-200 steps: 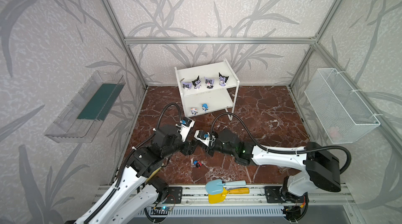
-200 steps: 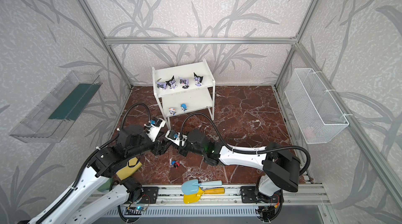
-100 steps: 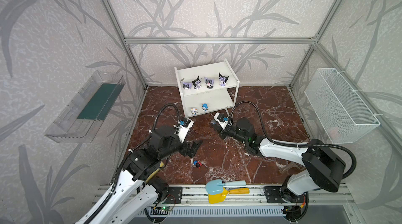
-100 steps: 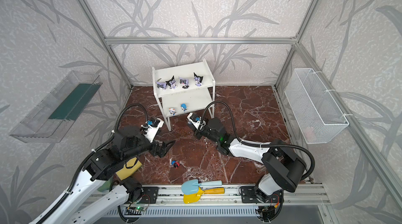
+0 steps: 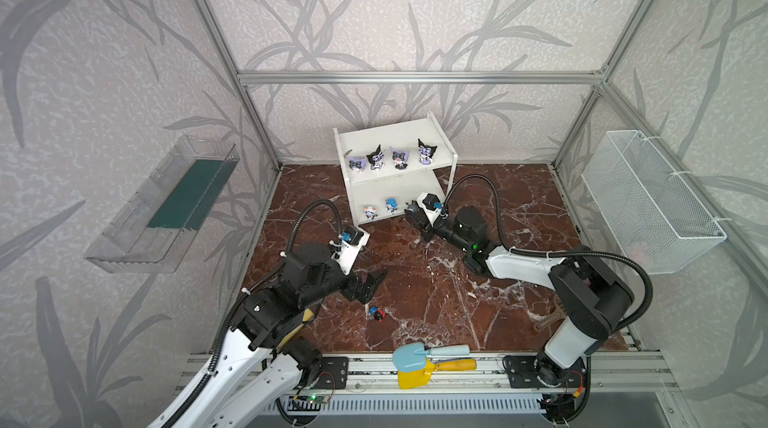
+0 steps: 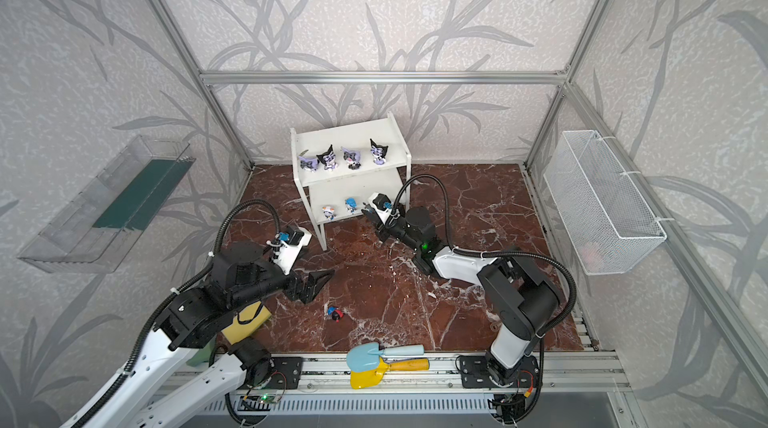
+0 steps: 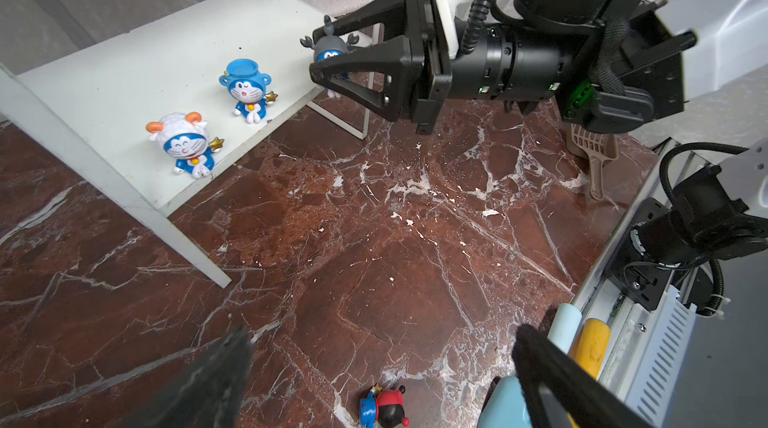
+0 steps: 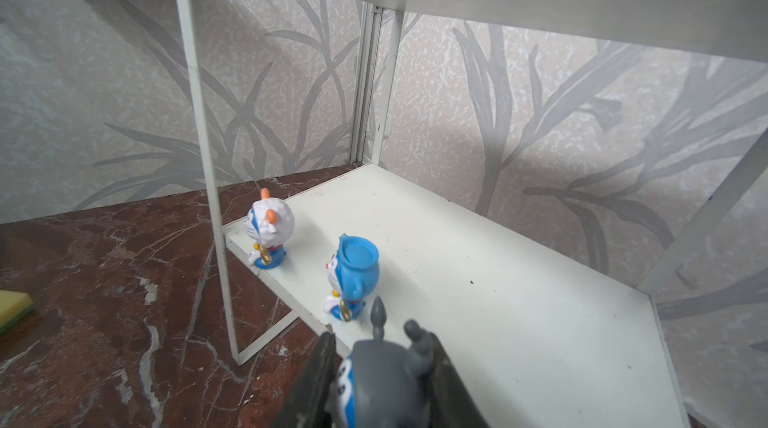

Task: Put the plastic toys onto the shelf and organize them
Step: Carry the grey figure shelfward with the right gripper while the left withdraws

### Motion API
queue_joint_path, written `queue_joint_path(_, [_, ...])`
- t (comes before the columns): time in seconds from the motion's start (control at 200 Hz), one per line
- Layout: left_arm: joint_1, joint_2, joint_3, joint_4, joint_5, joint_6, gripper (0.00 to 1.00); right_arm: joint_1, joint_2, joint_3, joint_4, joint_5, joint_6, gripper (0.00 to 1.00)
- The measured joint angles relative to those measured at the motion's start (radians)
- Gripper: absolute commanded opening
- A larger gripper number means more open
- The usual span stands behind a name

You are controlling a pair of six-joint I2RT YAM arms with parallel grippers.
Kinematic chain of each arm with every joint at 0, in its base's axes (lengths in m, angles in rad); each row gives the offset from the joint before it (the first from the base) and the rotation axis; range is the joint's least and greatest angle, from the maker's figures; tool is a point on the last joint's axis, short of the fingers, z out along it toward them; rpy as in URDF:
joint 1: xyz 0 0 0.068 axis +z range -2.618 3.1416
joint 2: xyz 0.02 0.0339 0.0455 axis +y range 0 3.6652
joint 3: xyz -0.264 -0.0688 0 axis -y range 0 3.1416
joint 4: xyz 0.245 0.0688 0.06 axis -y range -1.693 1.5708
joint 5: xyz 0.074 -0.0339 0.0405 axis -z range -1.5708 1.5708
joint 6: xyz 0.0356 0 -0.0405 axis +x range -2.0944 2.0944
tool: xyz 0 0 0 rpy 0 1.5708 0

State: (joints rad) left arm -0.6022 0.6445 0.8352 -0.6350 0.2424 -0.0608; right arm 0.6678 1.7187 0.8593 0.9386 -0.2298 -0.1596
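Note:
The white shelf (image 5: 432,135) (image 6: 388,133) stands at the back. Its top board carries a row of purple-and-black plastic toys (image 5: 399,157). On its lower board (image 7: 124,72) (image 8: 498,301) sit a white-hooded toy (image 7: 185,143) (image 8: 268,234) and a blue toy (image 7: 247,89) (image 8: 353,272). My right gripper (image 5: 411,212) (image 7: 332,60) (image 8: 382,384) is shut on a grey toy (image 7: 330,50) (image 8: 386,376) at that board's front right corner. A red-and-blue toy (image 5: 377,313) (image 6: 335,313) (image 7: 384,407) lies on the floor. My left gripper (image 5: 372,284) (image 7: 382,363) hovers open just behind it, holding nothing.
A blue shovel (image 5: 409,353) and a yellow shovel (image 5: 415,376) lie on the front rail. A yellow sponge (image 6: 245,318) sits under the left arm. A brown scoop (image 7: 594,151) lies by the right arm's base. A wire basket (image 5: 648,201) and a clear tray (image 5: 166,205) hang on the side walls.
My right gripper has carried the grey toy from beside the left gripper at mid-floor back to the shelf's lower board. The left jaws have opened wider.

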Motion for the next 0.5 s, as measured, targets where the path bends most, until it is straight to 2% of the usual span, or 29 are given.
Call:
queue_joint_path(0.24, [0.0,0.0,0.0,0.0,0.003,0.0,0.99,-0.008,0.093,0.039,0.062,-0.003,0.018,0.27])
queue_joint_path(0.5, [0.0,0.0,0.0,0.001,0.003,0.0,0.99,-0.008,0.129,0.042,0.134,0.004,0.018,0.28])
